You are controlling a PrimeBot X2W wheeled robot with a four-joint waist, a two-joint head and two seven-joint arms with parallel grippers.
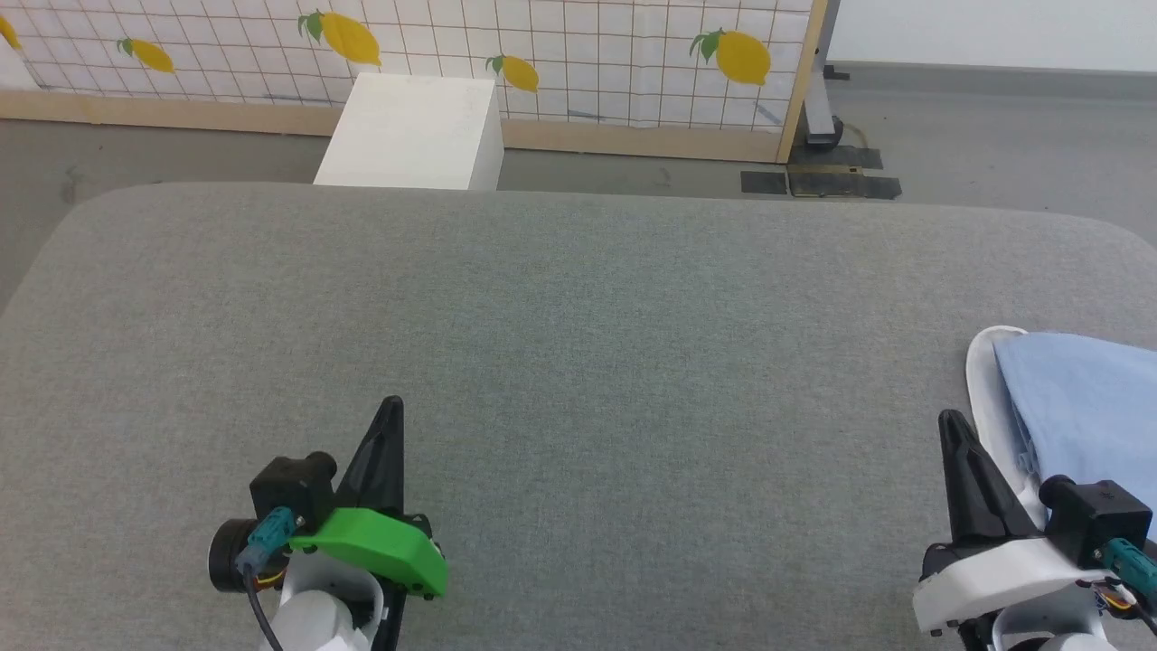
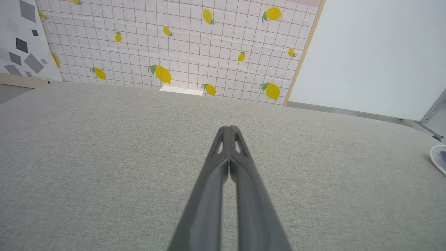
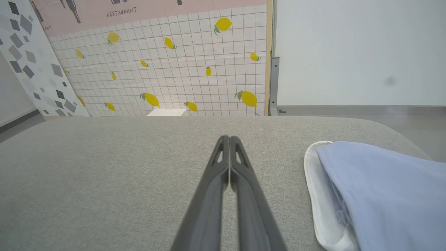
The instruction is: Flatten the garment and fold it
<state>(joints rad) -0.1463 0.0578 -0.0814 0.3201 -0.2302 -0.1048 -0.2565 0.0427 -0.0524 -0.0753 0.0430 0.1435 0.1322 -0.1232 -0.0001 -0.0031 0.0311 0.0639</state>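
Head view: garment (image 1: 1085, 407), soft light-blue knit in rounded white container, bunched at right edge of bench (image 1: 578, 316), grey woven fabric. Fully closed, empty: left claw (image 1: 391, 411), right claw (image 1: 946, 422).

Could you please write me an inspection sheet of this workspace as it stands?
Surface: grey woven pad, flat, with rounded corners.
Job's things: garment, light blue, in a rounded white container, bunched at the pad's right edge, not yet flattened.
Clutter: nothing seen.
Tools: left tool shut and empty over bare pad; right tool shut and empty, beside the garment, fingers apart from it.
Cables: left wrist lead and right wrist lead, both teal-plugged, at the wrist cameras.
Surroundings: lemon-print panel, white box, grey floor.
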